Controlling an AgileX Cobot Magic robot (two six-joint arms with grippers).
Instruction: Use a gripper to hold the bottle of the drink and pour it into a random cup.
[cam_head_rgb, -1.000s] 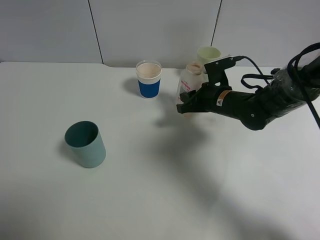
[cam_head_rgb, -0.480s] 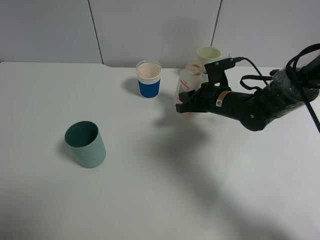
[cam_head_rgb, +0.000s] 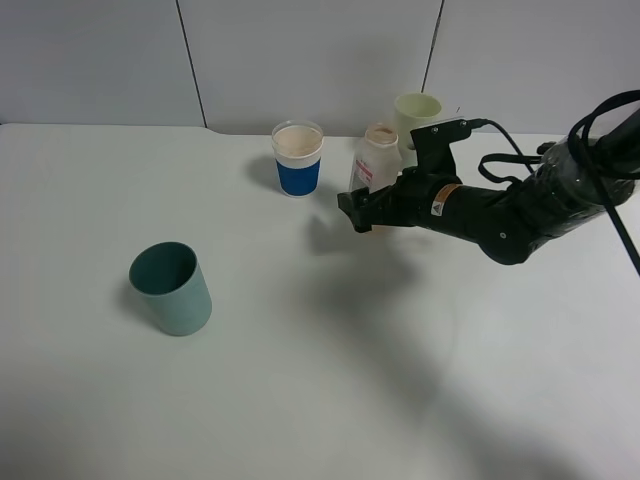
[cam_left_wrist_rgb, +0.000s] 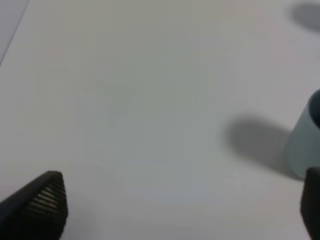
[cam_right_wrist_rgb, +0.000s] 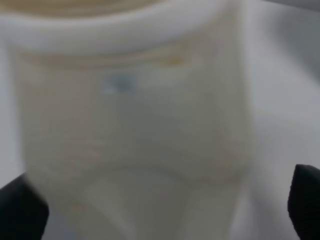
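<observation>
Spreading jaws: the right gripper (cam_head_rgb: 362, 212) has its black fingers (cam_right_wrist_rgb: 306, 200) parted wide either side of the bottle, no squeeze visible.
Left gripper: jaws stand apart, ribbed black fingertips (cam_left_wrist_rgb: 44, 200) at the frame edges, nothing between them but bare desk.
Bottle of the drink (cam_head_rgb: 375, 165): upright on the desk, just behind the right jaws; translucent whitish plastic, wide beige rim, pink-and-white label.
Close-up: bottle (cam_right_wrist_rgb: 132, 125) fills the right wrist view, blurred, milky wall.
Blue-banded cup (cam_head_rgb: 297, 158): clear rim, pale contents, left of the bottle.
Pale green cup (cam_head_rgb: 416, 116): smooth, behind the bottle.
Teal cup (cam_head_rgb: 171, 288): matte, tapered, well apart at front left.
Desk (cam_head_rgb: 300, 380): plain white, smooth.
</observation>
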